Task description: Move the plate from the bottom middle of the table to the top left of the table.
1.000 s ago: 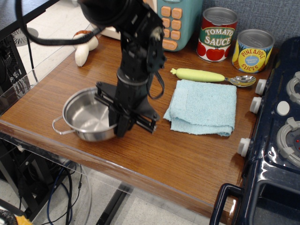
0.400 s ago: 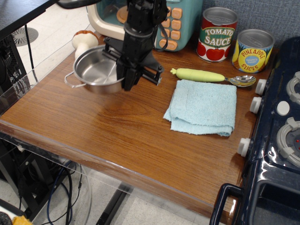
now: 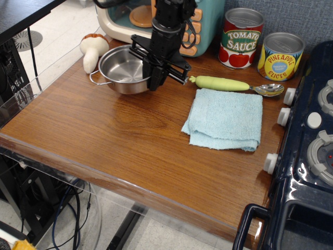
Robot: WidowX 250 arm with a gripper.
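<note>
1. Observation.image view had the plate up in the table's top left part, right beside a toy mushroom and in front of a teal toy appliance.
2. Gripper was clamped onto the plate's right rim, black arm coming down from above.
3. Couldn't tell if the plate was actually resting on the wood or held just above it.
4. Right of it: a yellow-handled spoon, a folded blue cloth, and two cans at the back.
</note>
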